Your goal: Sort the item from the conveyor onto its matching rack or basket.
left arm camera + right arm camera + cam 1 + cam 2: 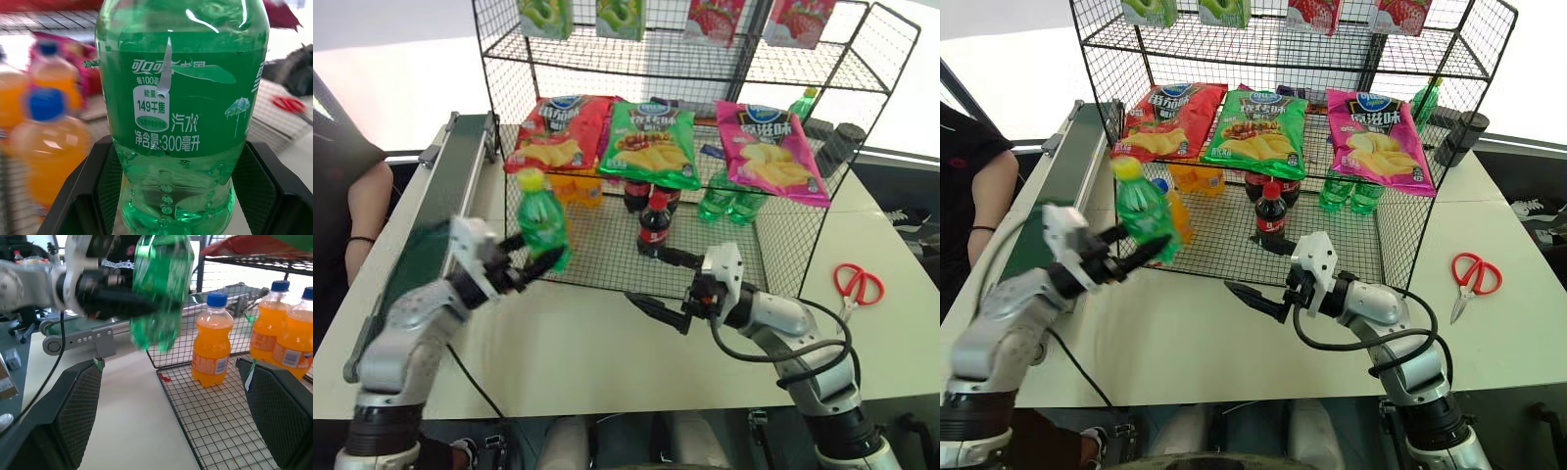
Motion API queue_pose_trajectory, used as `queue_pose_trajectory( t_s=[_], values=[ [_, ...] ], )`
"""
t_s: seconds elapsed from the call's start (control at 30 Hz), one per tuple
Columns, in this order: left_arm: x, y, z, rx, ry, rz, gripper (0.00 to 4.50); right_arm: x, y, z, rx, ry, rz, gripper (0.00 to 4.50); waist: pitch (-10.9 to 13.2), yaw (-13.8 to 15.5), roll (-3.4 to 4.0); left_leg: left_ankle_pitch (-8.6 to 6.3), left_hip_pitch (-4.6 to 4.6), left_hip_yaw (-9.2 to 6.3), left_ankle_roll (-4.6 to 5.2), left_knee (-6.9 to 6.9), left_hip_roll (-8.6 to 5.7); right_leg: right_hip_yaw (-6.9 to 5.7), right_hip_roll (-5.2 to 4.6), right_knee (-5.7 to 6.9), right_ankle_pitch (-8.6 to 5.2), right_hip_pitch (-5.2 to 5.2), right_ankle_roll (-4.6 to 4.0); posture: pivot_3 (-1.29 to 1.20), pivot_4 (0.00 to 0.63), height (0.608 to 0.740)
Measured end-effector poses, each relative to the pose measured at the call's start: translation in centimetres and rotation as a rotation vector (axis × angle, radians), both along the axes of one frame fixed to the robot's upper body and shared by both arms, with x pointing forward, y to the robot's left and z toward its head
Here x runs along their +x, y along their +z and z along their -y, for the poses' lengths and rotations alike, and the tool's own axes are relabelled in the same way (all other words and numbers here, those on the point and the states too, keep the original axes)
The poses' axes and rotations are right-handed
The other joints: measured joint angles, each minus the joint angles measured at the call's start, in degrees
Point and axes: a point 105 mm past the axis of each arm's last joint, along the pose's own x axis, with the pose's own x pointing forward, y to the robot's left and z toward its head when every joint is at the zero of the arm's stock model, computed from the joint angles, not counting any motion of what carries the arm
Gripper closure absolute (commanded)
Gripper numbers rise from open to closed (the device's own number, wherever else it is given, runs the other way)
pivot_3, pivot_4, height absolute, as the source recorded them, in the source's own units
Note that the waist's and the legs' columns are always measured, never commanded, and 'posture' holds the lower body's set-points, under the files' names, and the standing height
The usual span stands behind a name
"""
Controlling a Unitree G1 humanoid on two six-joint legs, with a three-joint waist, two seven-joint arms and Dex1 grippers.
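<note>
— Green plastic sits between the fingers of my left gripper: it is closed on the lower body of the soda bottle, which is upright, yellow cap on top, lifted clear of the table.

— So the pick is done?

— As I judge it, yes. The bottle is off the conveyor, which runs along my left side, and it hangs just in front of the rack, at the left end of the lowest tier.

— And your other arm?

— My right gripper holds nothing. Its fingers are spread wide and it hovers well above the table at the rack's front edge, near the cola bottle.

— What is left, then?

— The placing. Orange bottles stand on the mesh right behind where I hold mine, cola bottles are in the middle, and more green bottles stand further right, under the pink chip bag. I think those green ones are the match, so the bottle has to travel across the rack front, go in among them, be set on its base and let go. None of that is done yet.
</note>
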Motion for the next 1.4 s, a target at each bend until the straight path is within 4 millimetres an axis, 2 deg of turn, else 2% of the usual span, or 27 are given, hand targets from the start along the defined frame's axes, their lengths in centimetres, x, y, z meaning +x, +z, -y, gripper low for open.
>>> queue_pose_trajectory(
  t_s=[0.1,0.23,0.43,0.6,0.73,0.77,0.83,0.87,0.97,1.03,1.1,1.27,1.4],
  values=[
    [0.6,-0.4,2.8,0.006,-0.116,0.024,1.8,0.1,0.0,-0.2,0.007,-0.02,-0.034,0.0,0.0,0.2,0.02,0.0,-0.01,-0.05,0.02,0.07,-0.01,-0.08,0.07,0.01,0.01,0.06,0.03,0.0,0.15,0.74],
    [0.3,-0.8,6.4,0.021,-0.274,0.076,1.8,0.1,0.3,-0.5,0.039,-0.035,-0.075,0.0,0.0,0.1,0.03,-0.02,-0.01,-0.05,0.07,0.11,0.0,-0.06,0.2,-0.02,0.02,0.09,0.06,0.0,0.15,0.74],
    [-0.5,-1.4,9.1,0.013,-0.401,0.087,1.8,0.1,0.7,-0.1,0.049,-0.074,-0.091,0.0,0.0,0.1,0.03,-0.02,0.0,-0.13,0.08,0.18,0.23,-0.03,0.67,-0.02,0.03,0.12,0.08,0.0,0.15,0.74],
    [-1.4,-1.5,10.6,0.033,-0.501,0.115,1.8,0.0,0.9,-0.1,0.053,-0.079,-0.089,0.0,0.0,0.1,0.03,-0.02,0.03,-0.17,0.08,0.21,0.33,-0.03,0.86,0.05,0.02,0.13,0.07,0.0,0.15,0.74],
    [-1.4,-1.1,10.9,0.048,-0.53,0.149,1.8,-0.1,0.9,-0.1,0.063,-0.075,-0.104,0.0,0.0,0.1,0.04,-0.02,0.05,-0.18,0.08,0.21,0.36,-0.03,0.89,0.06,0.02,0.13,0.07,0.0,0.15,0.74],
    [-1.4,-1.2,10.9,0.049,-0.531,0.147,1.8,-0.1,0.9,-0.1,0.067,-0.074,-0.106,0.54,0.0,0.1,0.04,-0.02,0.04,-0.18,0.08,0.21,0.36,-0.03,0.89,0.06,0.02,0.13,0.07,0.0,0.15,0.74],
    [-1.2,-1.3,10.9,0.05,-0.533,0.141,1.8,-0.1,0.9,0.1,0.07,-0.076,-0.11,1.24,0.0,0.1,0.04,-0.02,0.03,-0.18,0.08,0.22,0.36,-0.03,0.89,0.05,0.02,0.13,0.07,0.0,0.15,0.74],
    [-1.2,-1.3,11.0,0.051,-0.535,0.143,1.8,-0.1,1.0,0.1,0.073,-0.077,-0.111,1.44,0.0,0.2,0.04,-0.02,0.02,-0.19,0.08,0.22,0.35,-0.03,0.89,0.05,0.02,0.14,0.07,0.0,0.15,0.74],
    [-1.1,-1.1,11.1,0.056,-0.542,0.148,1.8,0.0,1.1,0.3,0.077,-0.082,-0.107,1.43,0.0,0.2,0.04,-0.02,0.03,-0.19,0.08,0.24,0.35,-0.03,0.89,0.05,0.02,0.16,0.07,0.0,0.15,0.74],
    [-1.0,-1.2,11.2,0.057,-0.546,0.141,0.77,0.0,1.0,0.3,0.077,-0.086,-0.108,1.43,0.0,0.2,0.04,-0.02,0.03,-0.2,0.08,0.24,0.35,-0.03,0.89,0.05,0.02,0.15,0.07,0.0,0.15,0.74],
    [-0.8,-1.2,11.2,0.057,-0.542,0.126,0.06,0.1,0.8,0.5,0.07,-0.098,-0.113,1.43,0.0,0.2,0.04,-0.02,0.03,-0.21,0.08,0.24,0.35,-0.04,0.9,0.05,0.02,0.16,0.07,0.0,0.15,0.74],
    [-0.3,-2.1,10.5,0.081,-0.507,0.073,0.06,1.1,0.2,1.4,0.043,-0.189,-0.088,1.43,0.0,0.2,0.04,-0.02,0.03,-0.2,0.08,0.24,0.33,-0.04,0.92,0.06,0.02,0.15,0.07,0.0,0.15,0.74],
    [-0.6,-3.9,9.0,0.131,-0.465,0.019,0.06,2.9,-0.4,4.7,-0.009,-0.385,-0.029,1.43,0.0,0.2,0.05,-0.02,0.04,-0.2,0.08,0.23,0.36,-0.03,0.91,0.05,0.02,0.15,0.08,0.0,0.15,0.74]
  ],
)
